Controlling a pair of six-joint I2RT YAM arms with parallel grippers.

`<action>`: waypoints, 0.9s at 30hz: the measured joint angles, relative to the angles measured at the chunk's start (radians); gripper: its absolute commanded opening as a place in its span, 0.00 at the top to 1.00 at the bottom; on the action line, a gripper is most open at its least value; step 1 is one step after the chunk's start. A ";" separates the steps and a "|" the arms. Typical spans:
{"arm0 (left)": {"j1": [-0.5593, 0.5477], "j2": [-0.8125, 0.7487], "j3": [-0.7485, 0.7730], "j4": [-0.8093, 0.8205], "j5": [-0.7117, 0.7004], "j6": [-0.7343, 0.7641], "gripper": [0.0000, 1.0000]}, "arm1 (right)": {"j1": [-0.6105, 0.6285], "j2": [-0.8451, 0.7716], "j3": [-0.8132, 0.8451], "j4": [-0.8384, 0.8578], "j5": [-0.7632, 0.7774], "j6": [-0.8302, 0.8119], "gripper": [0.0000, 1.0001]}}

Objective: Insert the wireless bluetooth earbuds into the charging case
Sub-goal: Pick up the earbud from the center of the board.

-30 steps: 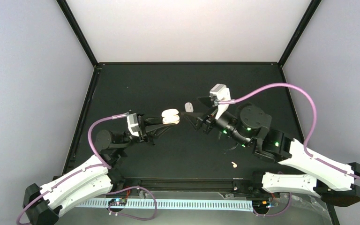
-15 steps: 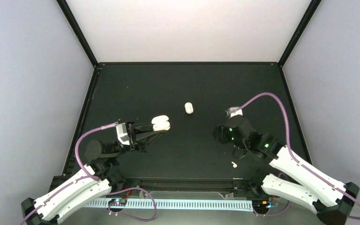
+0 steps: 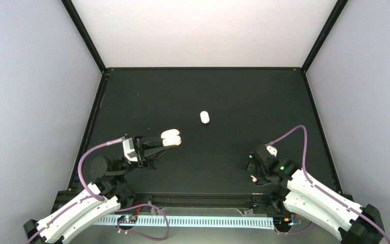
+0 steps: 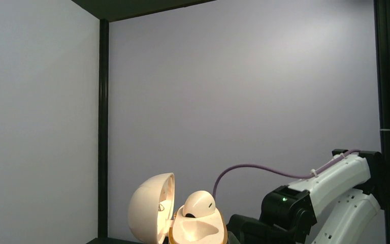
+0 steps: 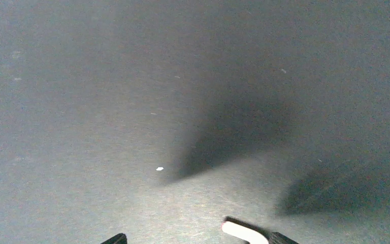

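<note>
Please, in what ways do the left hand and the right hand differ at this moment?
Grip: the left hand is shut on the open charging case; the right hand is open and holds nothing.
Pose: the left hand lies about level; the right hand tilts down toward the table.
Place: the left hand reaches toward mid-table; the right hand hangs near the front edge, close to a small white earbud.
Both are black two-finger hands.

One charging case (image 3: 171, 137), two earbuds (image 4: 199, 203), one white capsule (image 3: 204, 117), two arms (image 3: 84, 201)

Earbud (image 4: 199, 203) inside charging case (image 4: 152, 213)
</note>
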 measured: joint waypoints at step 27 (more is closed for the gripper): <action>0.000 0.001 -0.016 0.011 0.008 -0.029 0.99 | -0.025 -0.098 -0.109 -0.089 -0.068 0.173 0.58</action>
